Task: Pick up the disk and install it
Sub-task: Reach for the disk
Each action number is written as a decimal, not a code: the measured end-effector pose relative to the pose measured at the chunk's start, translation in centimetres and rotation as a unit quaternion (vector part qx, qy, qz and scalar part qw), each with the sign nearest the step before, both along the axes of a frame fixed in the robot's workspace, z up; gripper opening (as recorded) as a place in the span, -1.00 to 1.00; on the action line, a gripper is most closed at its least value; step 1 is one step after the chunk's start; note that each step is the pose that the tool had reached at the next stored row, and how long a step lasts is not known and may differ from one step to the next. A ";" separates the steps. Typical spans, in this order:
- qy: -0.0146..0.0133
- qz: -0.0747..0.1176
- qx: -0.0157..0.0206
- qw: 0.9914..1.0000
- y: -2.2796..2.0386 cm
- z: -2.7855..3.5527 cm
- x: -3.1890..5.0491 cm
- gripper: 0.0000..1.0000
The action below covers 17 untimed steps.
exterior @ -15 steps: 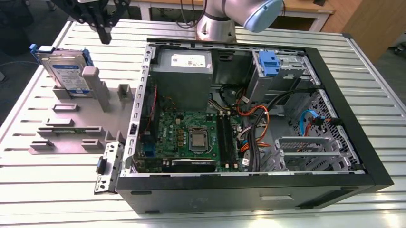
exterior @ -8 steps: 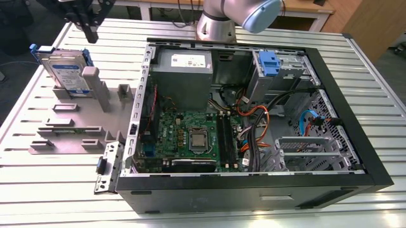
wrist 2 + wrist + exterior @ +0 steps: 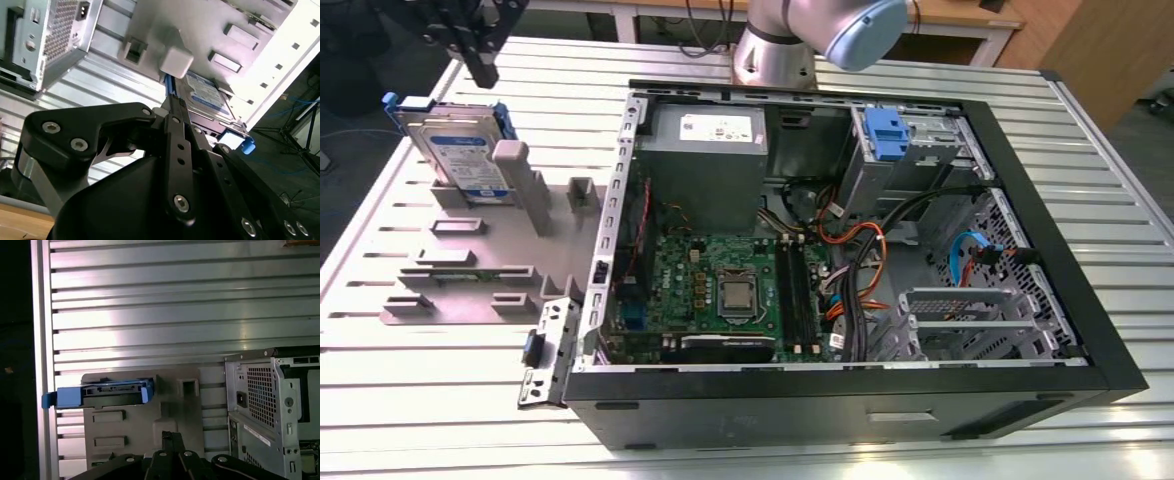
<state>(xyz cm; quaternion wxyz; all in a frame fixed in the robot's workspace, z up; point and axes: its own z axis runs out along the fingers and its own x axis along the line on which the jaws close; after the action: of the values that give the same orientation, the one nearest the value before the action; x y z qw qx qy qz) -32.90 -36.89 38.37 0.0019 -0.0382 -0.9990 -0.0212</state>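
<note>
The disk (image 3: 454, 150) stands on edge in the grey fixture (image 3: 534, 255), near the slatted aluminium tabletop's (image 3: 440, 400) far corner on the exterior view's left. The gripper (image 3: 482, 75) hangs above it, clenched on nothing. Beside the fixture sits the open computer case (image 3: 854, 395). Beyond the table are a wooden desk (image 3: 961, 18) and dark floor.

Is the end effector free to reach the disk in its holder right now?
Probably yes: the end effector hangs above the disk, which stands upright in the grey holder, top edge exposed, nothing between them.
</note>
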 end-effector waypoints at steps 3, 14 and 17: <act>0.001 0.000 0.000 1.000 0.30 -0.19 -1.11 -0.79; 0.004 0.004 0.000 1.000 0.94 -0.85 -4.69 -0.79; 0.004 0.012 0.000 1.000 0.97 -0.95 -4.96 -0.79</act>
<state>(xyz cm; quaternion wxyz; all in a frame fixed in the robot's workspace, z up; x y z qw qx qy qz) -37.86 -35.93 37.42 0.0061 -0.0268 -0.9994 -0.0209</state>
